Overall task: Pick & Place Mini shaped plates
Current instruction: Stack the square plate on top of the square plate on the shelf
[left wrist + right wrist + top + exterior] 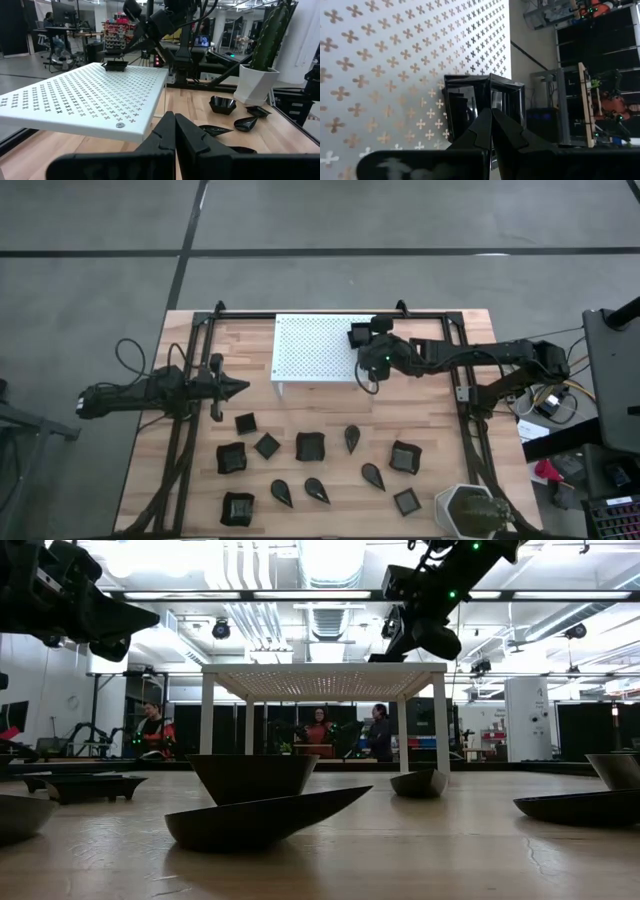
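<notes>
Several glossy black mini plates, squares and teardrops, lie on the wooden table's near half, for instance a square [310,446] and a teardrop [352,438]. One small square plate [360,335] [470,97] [114,65] rests flat on the white perforated stand [315,348], at its far right corner. My right gripper [368,340] [491,112] is shut, its tips at this plate. My left gripper [240,388] [174,117] is shut and hovers over the table's left side, pointing at the stand. My right gripper comes at the square plate on the stand slanting down from the right. Its shut fingertips [487,122] pinch the plate's rim [492,85]. The plate sits flat on the stand.
A white pot with a cactus [468,510] stands at the table's near right corner. Black frame rails [190,430] run along the table's left, right and far sides. Bare wood lies between the stand and the rows of plates. People stand in the room beyond [318,730].
</notes>
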